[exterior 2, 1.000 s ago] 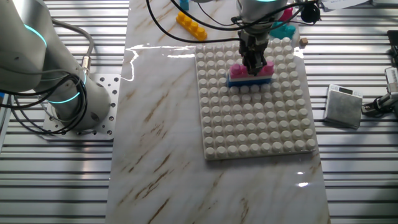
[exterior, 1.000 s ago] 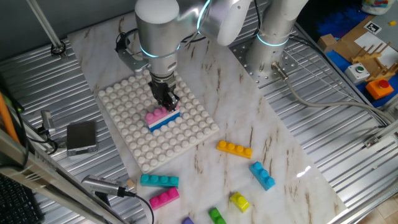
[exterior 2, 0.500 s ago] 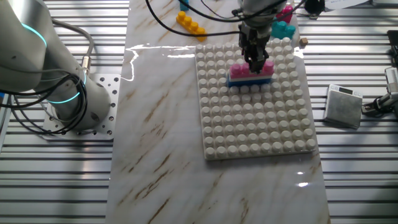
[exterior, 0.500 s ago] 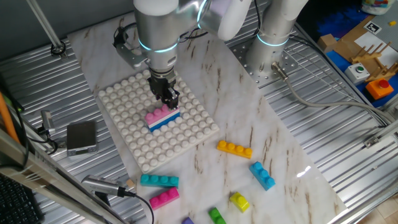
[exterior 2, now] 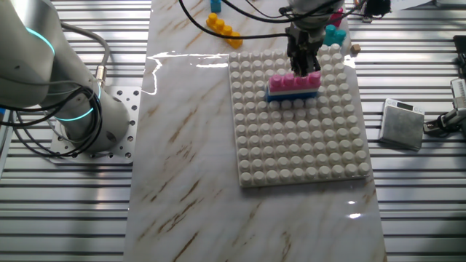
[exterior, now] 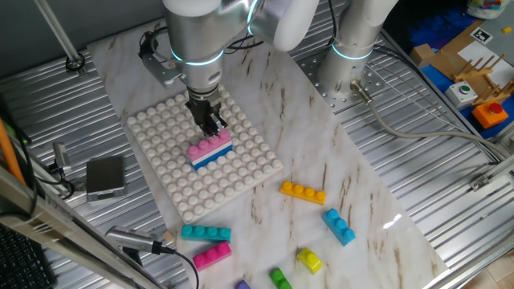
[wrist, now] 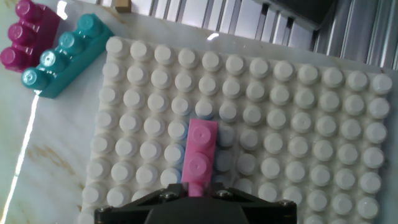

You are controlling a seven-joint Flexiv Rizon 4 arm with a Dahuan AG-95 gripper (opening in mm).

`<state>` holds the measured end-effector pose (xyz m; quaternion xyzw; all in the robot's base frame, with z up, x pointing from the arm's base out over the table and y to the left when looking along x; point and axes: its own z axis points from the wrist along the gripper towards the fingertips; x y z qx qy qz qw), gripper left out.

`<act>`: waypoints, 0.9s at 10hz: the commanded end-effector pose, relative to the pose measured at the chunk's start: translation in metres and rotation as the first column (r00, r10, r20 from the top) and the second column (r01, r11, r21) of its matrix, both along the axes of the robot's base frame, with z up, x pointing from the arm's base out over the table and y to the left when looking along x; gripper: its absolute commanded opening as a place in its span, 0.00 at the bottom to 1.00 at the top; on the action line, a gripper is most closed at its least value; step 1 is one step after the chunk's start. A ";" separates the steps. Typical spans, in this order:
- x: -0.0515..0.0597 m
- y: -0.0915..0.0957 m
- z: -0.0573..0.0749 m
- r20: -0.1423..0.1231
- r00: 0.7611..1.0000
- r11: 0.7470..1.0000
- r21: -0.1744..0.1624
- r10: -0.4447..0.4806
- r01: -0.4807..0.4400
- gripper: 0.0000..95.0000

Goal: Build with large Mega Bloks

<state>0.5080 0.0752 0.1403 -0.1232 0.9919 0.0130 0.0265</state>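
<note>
No writing or brand mark was legible anywhere. Your pink brick (exterior: 210, 144) sat stacked on a white brick on a blue brick (exterior: 214, 157), all pressed onto the white studded baseplate (exterior: 173, 189), their long axes running together along a stud row; in the hand view the pink one pointed straight away from the pincer. Your pincer (exterior: 211, 124) hung just above the pink brick, holding nothing; its fingers looked close together, though you could not really tell the gap from these angles. Off the baseplate, beyond the pincer in the hand view, a teal brick (wrist: 65, 56) lay aslant beside a magenta brick (wrist: 28, 32). Well apart on the marble table (exterior: 353, 160), an orange brick (exterior: 303, 193) and a light blue brick (exterior: 339, 225) lay flat.
</note>
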 end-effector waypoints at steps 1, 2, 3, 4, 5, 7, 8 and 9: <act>0.001 0.000 -0.004 0.001 1.000 1.000 0.001 0.002 -0.002 0.00; 0.001 0.000 -0.006 0.000 1.000 1.000 0.000 0.003 -0.003 0.00; 0.001 0.000 -0.008 0.000 1.000 1.000 0.000 0.004 -0.004 0.00; 0.002 0.000 -0.010 0.001 1.000 1.000 0.000 0.004 -0.004 0.00; 0.002 0.000 -0.011 0.002 1.000 1.000 -0.001 0.004 -0.004 0.00; 0.003 0.003 -0.018 0.002 1.000 1.000 -0.008 0.003 -0.003 0.00; 0.003 0.003 -0.021 0.004 1.000 1.000 -0.009 0.006 -0.006 0.00; 0.003 0.003 -0.023 0.006 1.000 1.000 -0.009 0.007 -0.007 0.00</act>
